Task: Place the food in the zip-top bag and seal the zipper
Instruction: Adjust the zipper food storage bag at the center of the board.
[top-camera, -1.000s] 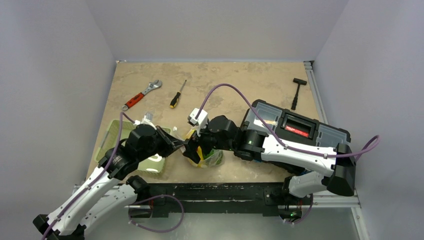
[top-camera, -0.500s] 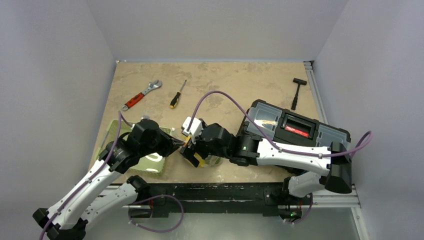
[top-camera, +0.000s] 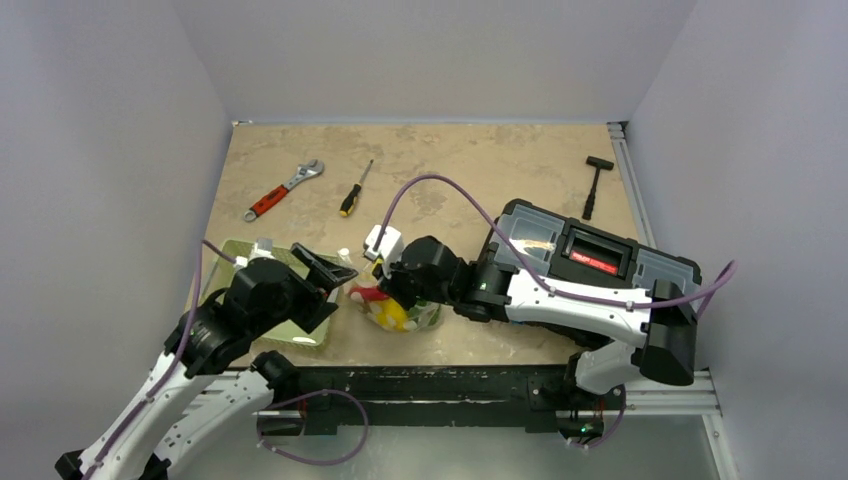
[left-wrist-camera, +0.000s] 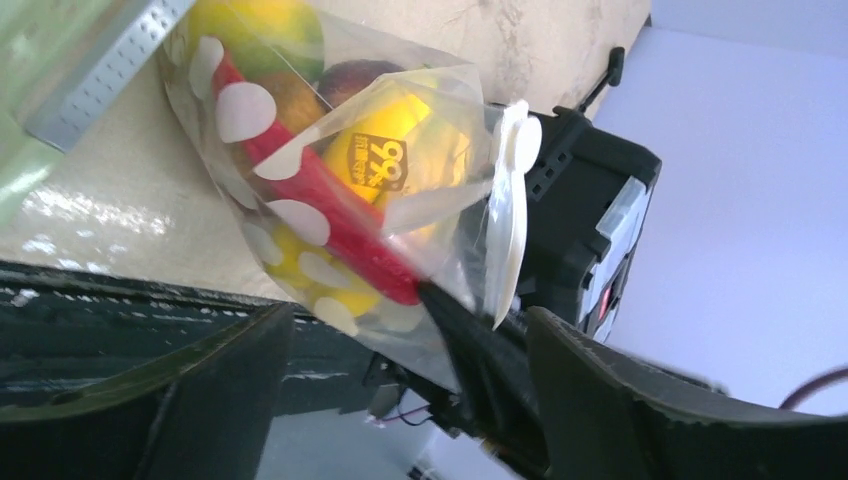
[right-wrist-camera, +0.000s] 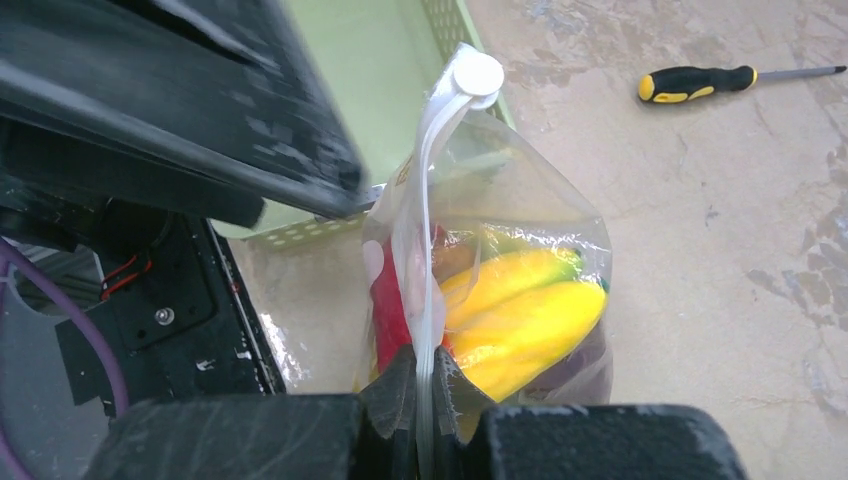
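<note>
The right pincer (top-camera: 393, 290) clamps the filled zip-top bag (top-camera: 392, 314), the left pincer (top-camera: 338, 283) spread wide just beside it.

The left arm (top-camera: 190, 372) and right arm (top-camera: 585, 300) are built alike: white link shells dotted with small dark screw holes, set between bulky black joint housings and ending in a black base. A purple cable (top-camera: 440, 180) loops along each arm to a small white box (top-camera: 382, 241) on the wrist, and a green light (top-camera: 583, 430) glows low by the right base. The left gripper (left-wrist-camera: 405, 315) has 2 broad, curved matt-black fingers (left-wrist-camera: 215, 390), and the right gripper (right-wrist-camera: 417, 372) also has 2 broad black fingers.
</note>
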